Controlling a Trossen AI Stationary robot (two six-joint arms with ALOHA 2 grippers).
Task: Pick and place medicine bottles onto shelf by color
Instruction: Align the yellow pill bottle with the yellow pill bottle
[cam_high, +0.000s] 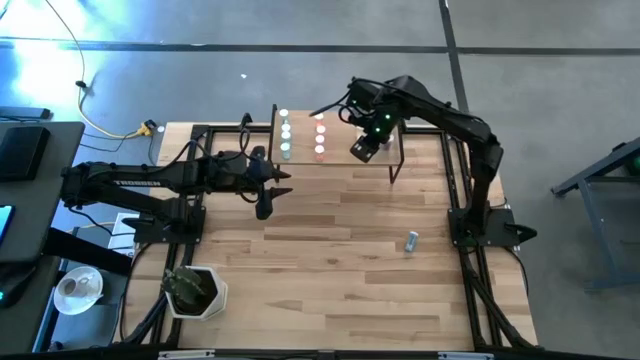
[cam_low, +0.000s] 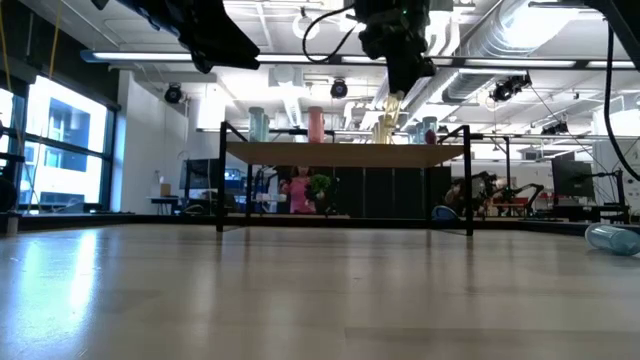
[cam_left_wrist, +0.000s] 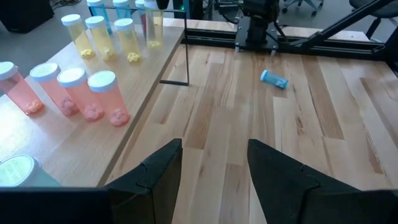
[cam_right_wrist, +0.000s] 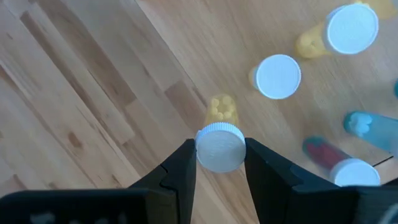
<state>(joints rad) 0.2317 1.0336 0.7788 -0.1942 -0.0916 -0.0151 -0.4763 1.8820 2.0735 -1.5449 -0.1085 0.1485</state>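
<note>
Pinching a yellow bottle (cam_right_wrist: 219, 140) by its cap, right gripper (cam_right_wrist: 219, 163) hangs over the shelf (cam_high: 400, 150); yellows stand just beyond it. Risk: off-centre release tips it into neighbours. Left gripper (cam_left_wrist: 214, 177) spread, idle, w/ blue bottle (cam_left_wrist: 273, 79) well ahead

pink bottles (cam_left_wrist: 74, 93) on shelf (cam_left_wrist: 74, 146), blue bottle (cam_left_wrist: 273, 79) apart

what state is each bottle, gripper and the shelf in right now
right gripper: shut on yellow white-capped bottle, above the shelf
left gripper: open, empty, beside the shelf
small light-wood shelf on black legs: upright, holding bottle rows
pink bottles: upright on shelf, capped
yellow bottles on shelf: upright, capped
blue bottle: lying on its side on the table
</note>
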